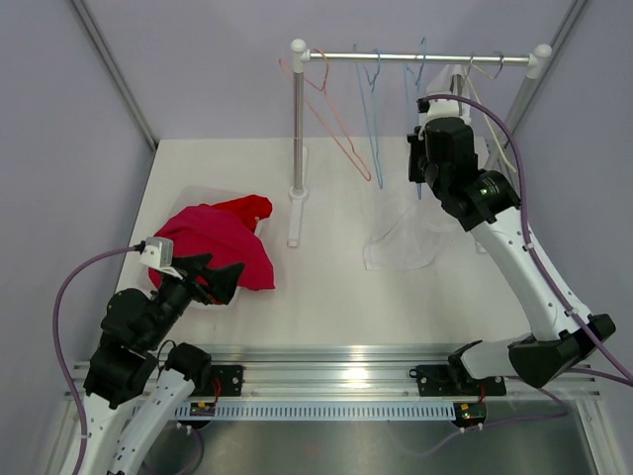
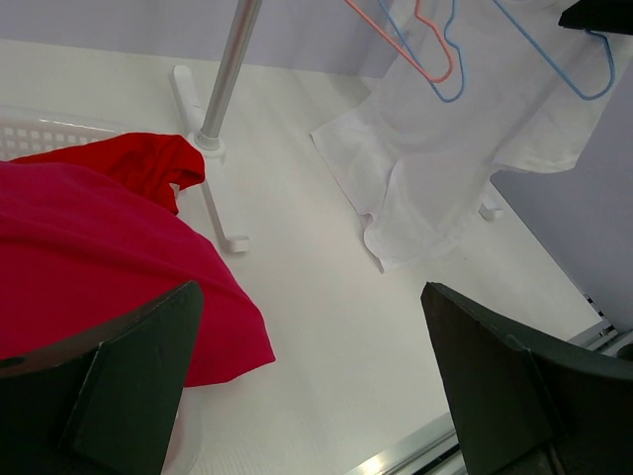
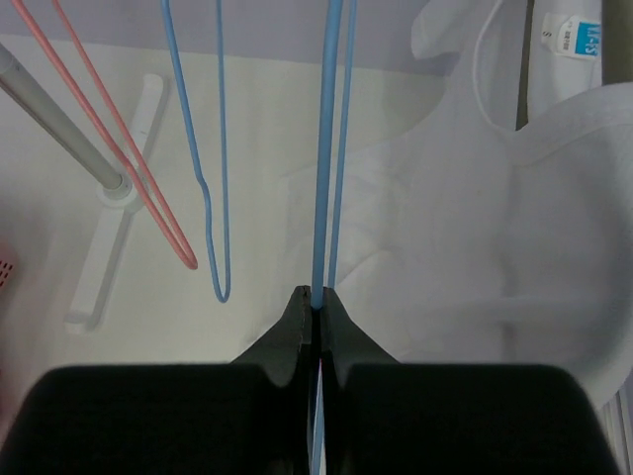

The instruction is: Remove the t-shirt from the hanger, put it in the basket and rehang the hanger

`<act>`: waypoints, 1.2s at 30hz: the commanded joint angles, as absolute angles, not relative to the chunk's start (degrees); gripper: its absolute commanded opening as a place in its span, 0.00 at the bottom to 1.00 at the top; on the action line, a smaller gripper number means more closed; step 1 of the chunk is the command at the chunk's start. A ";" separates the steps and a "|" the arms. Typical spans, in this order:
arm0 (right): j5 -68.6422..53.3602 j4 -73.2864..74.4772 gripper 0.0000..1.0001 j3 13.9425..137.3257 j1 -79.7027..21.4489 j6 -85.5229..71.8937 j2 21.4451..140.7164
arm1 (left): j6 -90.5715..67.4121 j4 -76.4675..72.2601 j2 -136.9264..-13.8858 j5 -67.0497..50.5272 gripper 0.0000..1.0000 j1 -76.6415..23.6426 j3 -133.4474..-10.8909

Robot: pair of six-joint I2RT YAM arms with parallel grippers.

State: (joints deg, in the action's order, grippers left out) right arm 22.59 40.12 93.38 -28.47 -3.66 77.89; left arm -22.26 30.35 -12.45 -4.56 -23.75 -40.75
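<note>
A white t-shirt [image 1: 404, 243] hangs at the right end of the rack rail [image 1: 425, 56], and its hem lies on the table. It also shows in the right wrist view [image 3: 495, 228] and the left wrist view [image 2: 445, 148]. My right gripper [image 1: 419, 180] is raised beside the shirt, shut on the wire of an empty blue hanger [image 3: 322, 148] that hangs from the rail; the fingertips [image 3: 302, 309] pinch the wire. My left gripper [image 2: 316, 396] is open and empty, high over the table beside a red t-shirt [image 2: 89, 247].
The red t-shirt [image 1: 220, 242] lies heaped in a white basket [image 2: 40, 134] at the left. The rack's post [image 1: 298, 119] and foot [image 1: 296, 213] stand mid-table. A pink hanger [image 1: 331, 114] and another blue hanger [image 1: 374, 119] hang empty on the rail.
</note>
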 commanded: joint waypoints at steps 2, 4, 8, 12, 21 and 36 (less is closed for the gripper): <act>17.94 35.51 0.00 96.41 -25.58 -1.67 79.97 | -21.09 28.57 -11.69 -6.33 0.99 -24.34 -40.52; 17.49 35.16 0.00 96.85 -25.31 -2.02 80.86 | -21.09 28.65 -11.60 -6.33 0.99 -24.35 -40.52; 17.23 34.81 0.00 96.68 -25.05 -2.55 82.97 | -21.09 28.65 -11.60 -6.42 0.99 -24.43 -40.61; 16.79 32.26 0.00 92.56 -24.96 -4.21 79.64 | -21.09 28.65 -11.51 -6.59 0.99 -24.43 -40.52; 15.11 34.28 0.73 91.84 -24.96 -8.61 67.25 | -21.18 28.56 -10.99 -6.50 0.99 -24.43 -40.61; 25.32 45.16 0.70 112.23 -13.29 -5.45 81.46 | -20.92 28.65 -8.88 -6.86 0.99 -25.75 -40.43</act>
State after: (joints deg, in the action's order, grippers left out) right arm 26.06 38.94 108.95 -15.90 -6.31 78.39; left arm -22.17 30.35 -9.72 -4.97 -25.26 -40.73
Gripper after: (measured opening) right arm 0.689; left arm 0.988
